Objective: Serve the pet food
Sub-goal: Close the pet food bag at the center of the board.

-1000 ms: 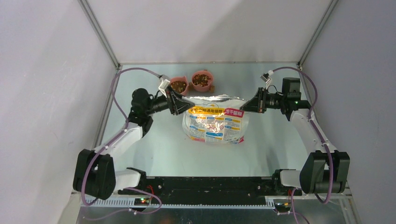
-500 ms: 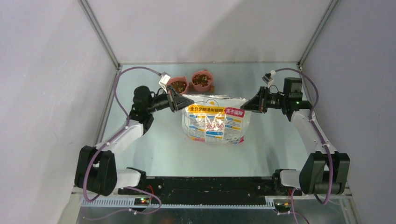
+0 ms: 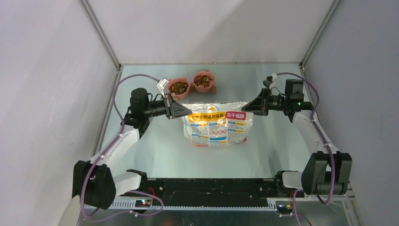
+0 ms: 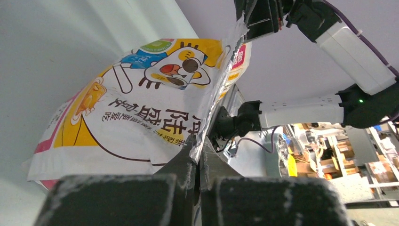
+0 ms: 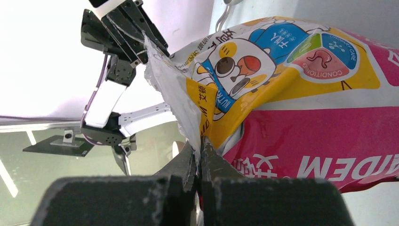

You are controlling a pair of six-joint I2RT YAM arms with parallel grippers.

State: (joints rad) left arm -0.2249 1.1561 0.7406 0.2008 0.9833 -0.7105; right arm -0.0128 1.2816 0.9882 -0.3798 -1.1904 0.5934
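The printed cat-picture bag (image 3: 217,126) hangs between my two grippers above the table middle. My left gripper (image 3: 184,112) is shut on the bag's top-left corner, seen in the left wrist view (image 4: 197,151) pinching the silver rim. My right gripper (image 3: 251,107) is shut on the top-right corner, seen in the right wrist view (image 5: 199,149) clamping the rim. The bag also shows in the left wrist view (image 4: 141,108) and the right wrist view (image 5: 301,103). Brown kibble pet food (image 3: 179,86) fills two pink bowls behind the bag; the second heap (image 3: 203,80) is to the right.
The two pink bowls (image 3: 186,83) stand side by side at the back of the table, just behind the bag's left half. White walls close in the left, right and back sides. The black arm-base rail (image 3: 207,186) runs along the near edge.
The bag has stayed in about the same place, just in front of the bowls. The left arm has moved slightly toward the near side; the bag's top rim is pulled flatter.
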